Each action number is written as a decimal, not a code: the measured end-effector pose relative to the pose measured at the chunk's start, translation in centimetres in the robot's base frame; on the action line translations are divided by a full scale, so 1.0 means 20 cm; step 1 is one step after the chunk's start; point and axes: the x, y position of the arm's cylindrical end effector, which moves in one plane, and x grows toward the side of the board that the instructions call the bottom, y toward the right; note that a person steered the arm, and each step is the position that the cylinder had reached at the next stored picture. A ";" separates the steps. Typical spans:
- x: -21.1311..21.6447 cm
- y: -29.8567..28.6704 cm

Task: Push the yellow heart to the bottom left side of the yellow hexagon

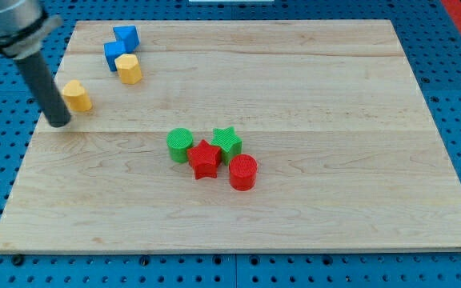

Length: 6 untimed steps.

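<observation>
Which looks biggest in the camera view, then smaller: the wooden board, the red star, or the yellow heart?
1. The wooden board is by far the largest.
2. The red star comes next.
3. The yellow heart looks a little smaller, but it lies nearer the view's top, possibly farther off, so that ranking is unsure.

Yellow heart, yellow hexagon: upper left of table.
Yellow heart point(77, 96) lies flat, apart, toward the view's bottom left of yellow hexagon point(129, 69), also flat.
</observation>
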 end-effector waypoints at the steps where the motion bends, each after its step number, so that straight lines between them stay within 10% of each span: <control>1: -0.12 -0.01; 6: -0.39 0.38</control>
